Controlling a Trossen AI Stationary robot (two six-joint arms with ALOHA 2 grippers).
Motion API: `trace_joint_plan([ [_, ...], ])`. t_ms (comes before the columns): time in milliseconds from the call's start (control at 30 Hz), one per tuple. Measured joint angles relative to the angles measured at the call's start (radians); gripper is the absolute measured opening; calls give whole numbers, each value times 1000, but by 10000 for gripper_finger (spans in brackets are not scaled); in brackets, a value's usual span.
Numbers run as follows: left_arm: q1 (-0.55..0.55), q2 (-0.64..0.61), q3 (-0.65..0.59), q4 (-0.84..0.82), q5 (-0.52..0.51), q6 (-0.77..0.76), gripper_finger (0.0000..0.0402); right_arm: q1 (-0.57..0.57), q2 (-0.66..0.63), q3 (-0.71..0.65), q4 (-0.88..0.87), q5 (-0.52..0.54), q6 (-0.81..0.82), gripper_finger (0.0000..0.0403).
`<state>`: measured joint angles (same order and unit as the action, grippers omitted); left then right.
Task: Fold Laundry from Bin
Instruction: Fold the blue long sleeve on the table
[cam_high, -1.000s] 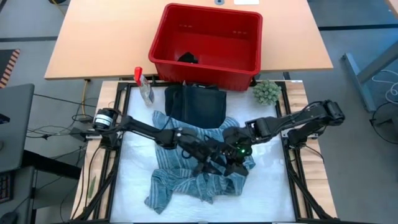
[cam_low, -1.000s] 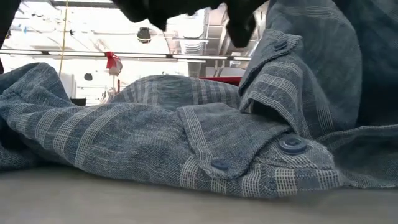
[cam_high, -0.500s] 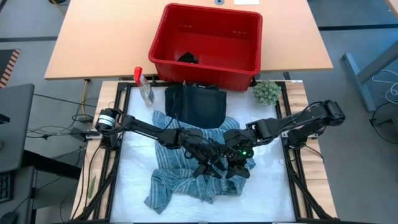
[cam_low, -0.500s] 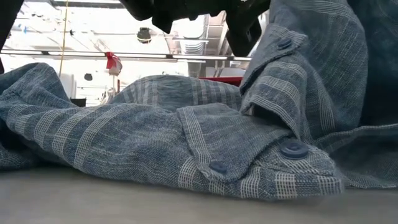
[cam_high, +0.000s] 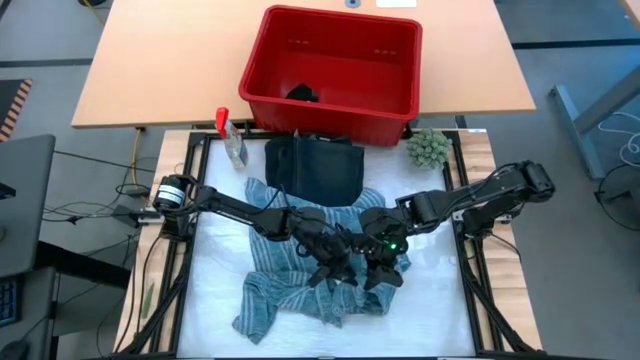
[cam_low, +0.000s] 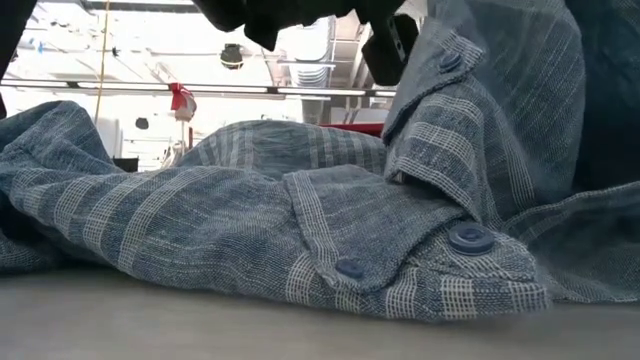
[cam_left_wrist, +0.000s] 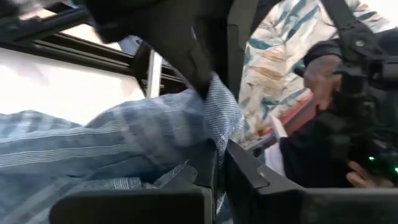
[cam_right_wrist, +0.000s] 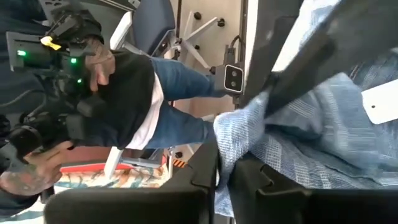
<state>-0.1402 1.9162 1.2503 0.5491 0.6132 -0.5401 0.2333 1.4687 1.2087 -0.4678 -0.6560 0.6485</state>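
Note:
The laundry in hand is a grey-blue striped shirt (cam_high: 300, 280), lying crumpled on the white table top (cam_high: 440, 310). Its buttoned placket (cam_low: 400, 260) faces the low view. One part (cam_low: 480, 120) is drawn up above the table. My left gripper (cam_high: 335, 268) and my right gripper (cam_high: 372, 270) meet over the shirt's middle, fingertip to fingertip. Both are shut on the raised cloth. A dark navy garment (cam_high: 312, 165) lies folded at the table's far side. The red bin (cam_high: 335, 65) stands behind it with a black piece (cam_high: 302, 93) inside. My left gripper pinches a raised edge of the shirt (cam_left_wrist: 219, 127) between its two fingers, coming in about level from the table's left. The cloth stands up from the table, and the rest of the shirt lies below it. My right gripper pinches the same raised edge (cam_right_wrist: 225, 134) between its two fingers, right beside the other gripper's fingers (cam_right_wrist: 280, 87). It comes slanting down from the table's right. The cloth hangs from the hold onto the table.
A small spray bottle with a red top (cam_high: 232, 140) stands at the far left of the table top. A fuzzy green ball (cam_high: 428, 148) lies at the far right. A person in a black top (cam_left_wrist: 280, 56) is beyond the table.
My left gripper has shut on the raised edge of the shirt next to my right gripper. The lifted flap with its button has shifted a little upward. The rest of the shirt has stayed on the table.

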Motion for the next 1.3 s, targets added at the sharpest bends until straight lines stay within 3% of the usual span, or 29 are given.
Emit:
trace_joint_plan([
  [133,0,-41,0,5,35,-20,2,-4,-25,16,-31,4,-33,88],
  [267,-6,-135,0,-12,62,6,1,-33,-75,67,-177,3,-124,128],
  [400,-36,-295,0,-182,28,70,0,-72,-149,82,-313,65,-191,156],
  [467,-56,-392,0,-293,-37,114,0,-81,-188,82,-389,166,-251,164],
  [633,-118,-624,0,-502,-281,169,0,-75,-239,63,-550,552,-419,168],
  [700,-155,-709,0,-562,-392,172,0,-73,-240,34,-546,624,-507,168],
  [900,-295,-887,1,-749,-742,206,0,-72,-198,-94,-418,662,-788,175],
  [1000,-350,-931,1,-809,-871,190,0,-72,-164,-128,-364,665,-932,190],
  [1200,-400,-960,0,-872,-917,178,0,-82,-74,-176,-390,784,-1098,235],
  [1300,-412,-971,0,-891,-944,157,0,-114,-30,-231,-360,790,-1116,243],
])
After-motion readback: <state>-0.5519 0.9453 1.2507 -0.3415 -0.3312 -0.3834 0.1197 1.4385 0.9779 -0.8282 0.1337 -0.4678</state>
